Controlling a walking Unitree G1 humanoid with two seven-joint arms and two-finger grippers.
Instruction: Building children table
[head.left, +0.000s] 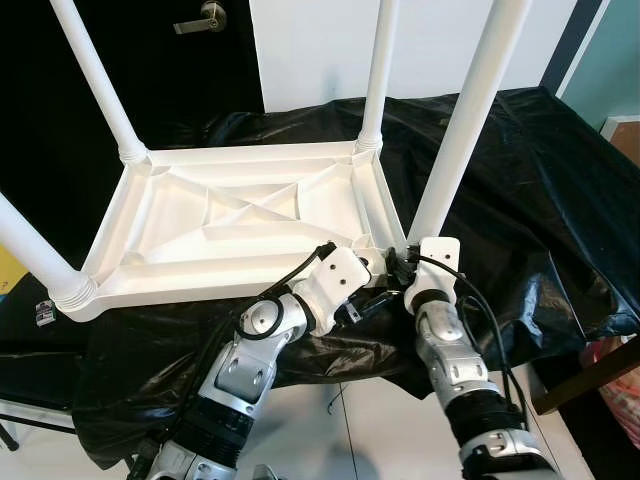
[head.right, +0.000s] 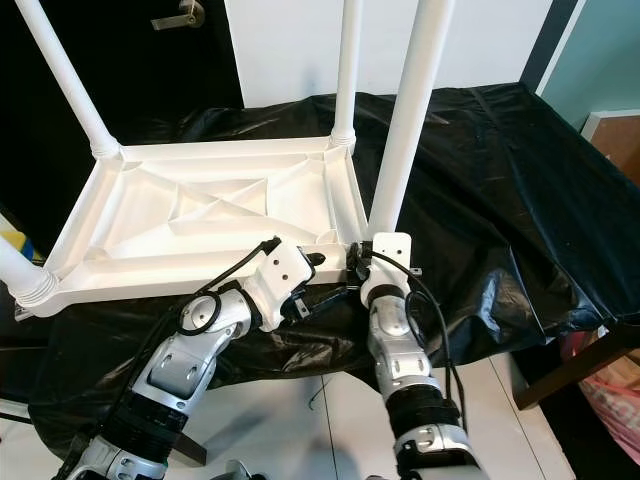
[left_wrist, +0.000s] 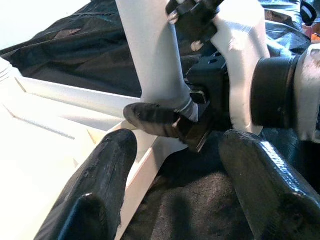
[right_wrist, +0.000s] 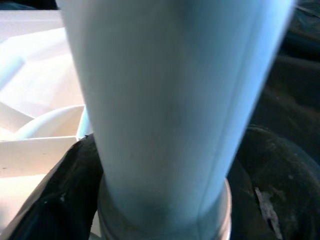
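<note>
Both silver arms reach forward from the 6 o'clock edge. Right gripper (left_wrist: 165, 120) is clamped around the base of the near-right table leg (head.left: 462, 125), its fingers (right_wrist: 60, 200) touching either side. Left gripper (left_wrist: 175, 175), just at 9 o'clock of it, has its jaws apart beside the tabletop corner. Beyond, the white upturned table top (head.left: 230, 215) lies on a black sheet (head.left: 540, 190), other legs rising toward 12 o'clock.
</note>
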